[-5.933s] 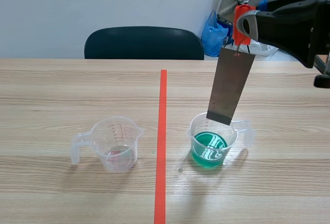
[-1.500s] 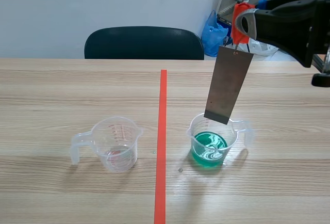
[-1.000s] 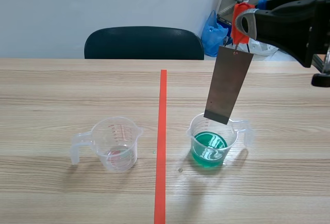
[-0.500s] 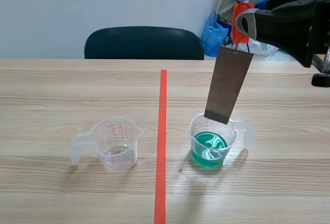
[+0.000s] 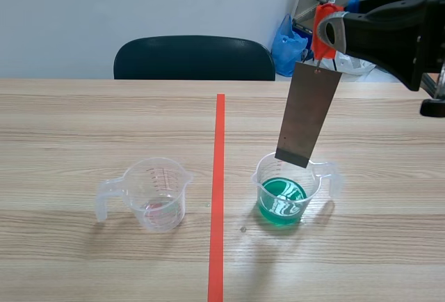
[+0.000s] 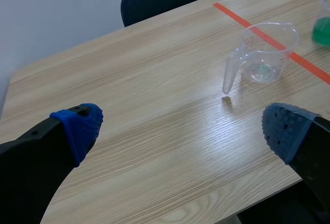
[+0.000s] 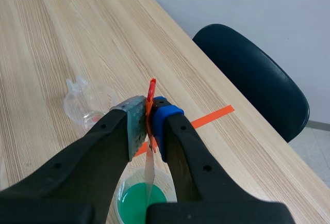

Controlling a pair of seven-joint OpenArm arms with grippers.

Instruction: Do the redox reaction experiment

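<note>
Metal strip (image 5: 308, 115) hangs from my right gripper (image 5: 325, 35). The two fingers are pressed tight on the orange clip (image 5: 322, 22) at the strip's top end. The strip is thin, flat and grey, like a long ruler. It hangs almost straight up and down, leaning just a little. Its low end is right over the green cup (image 5: 263, 170), and I think it is not in the green liquid (image 5: 281, 197) now. I am holding it still there.

That cup is round, see-through plastic with a handle. Across the red tape line (image 5: 217, 191) sits a second clear cup (image 5: 170, 204) with only a little pale liquid. My left gripper (image 6: 181, 128) is spread wide and holds nothing. It is well away from both cups, so the right arm is much nearer.
</note>
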